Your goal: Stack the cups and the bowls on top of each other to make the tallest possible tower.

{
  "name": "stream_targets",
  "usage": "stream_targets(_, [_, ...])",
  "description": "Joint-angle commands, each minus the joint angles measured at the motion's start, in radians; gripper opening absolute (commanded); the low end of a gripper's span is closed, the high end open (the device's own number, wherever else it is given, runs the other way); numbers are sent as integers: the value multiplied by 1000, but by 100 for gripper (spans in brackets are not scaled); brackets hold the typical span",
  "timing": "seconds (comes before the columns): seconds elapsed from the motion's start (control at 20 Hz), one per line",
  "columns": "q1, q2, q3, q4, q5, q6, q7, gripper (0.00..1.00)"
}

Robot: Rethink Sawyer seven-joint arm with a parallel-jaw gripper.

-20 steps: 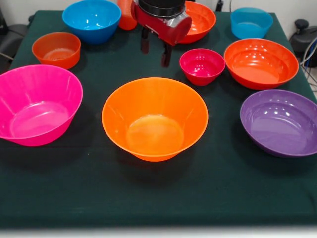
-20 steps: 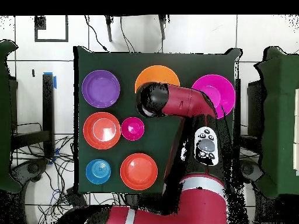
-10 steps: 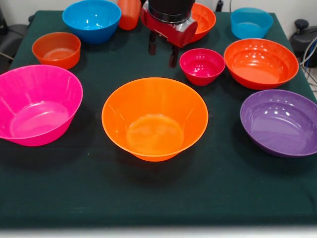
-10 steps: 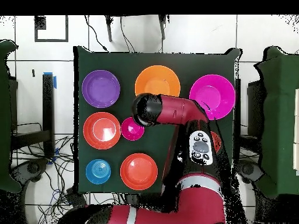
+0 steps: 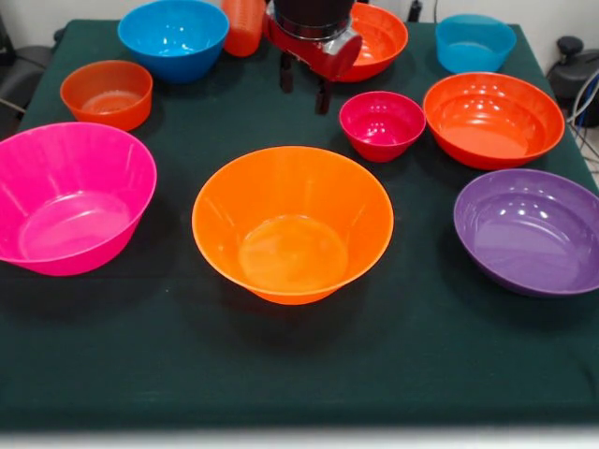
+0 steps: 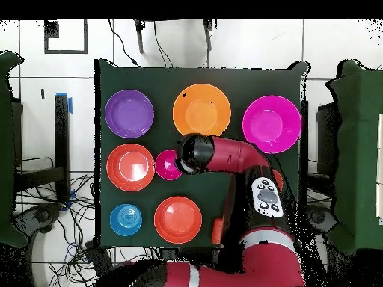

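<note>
Hovering open pincer (image 5: 303, 82), magenta bowl (image 5: 382, 124) beside

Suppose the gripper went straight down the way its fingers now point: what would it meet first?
Probably the bare dark green tablecloth. The gripper hangs open, fingers pointing down, just beside the small magenta bowl. In the overhead view the arm's end overlaps that bowl's edge, so depth is unclear; a finger might clip its rim.
</note>
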Motion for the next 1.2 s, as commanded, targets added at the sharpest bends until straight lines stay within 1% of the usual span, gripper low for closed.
stream_targets(0.05, [-25,9,95,104,-95,-82,-102,100])
stream_targets(0.35, [-29,9,89,135,-103,-106,-69,100])
stream_targets(0.55, [-13,-3,77,154,-110,-113,-43,100])
stream_targets(0.8, [-12,-6,73,178,-111,-116,-28,100])
stream_targets(1.0, [0,-16,51,209,-115,-134,2,100])
stream_targets(1.2, [-7,-37,43,252,-113,-150,11,100])
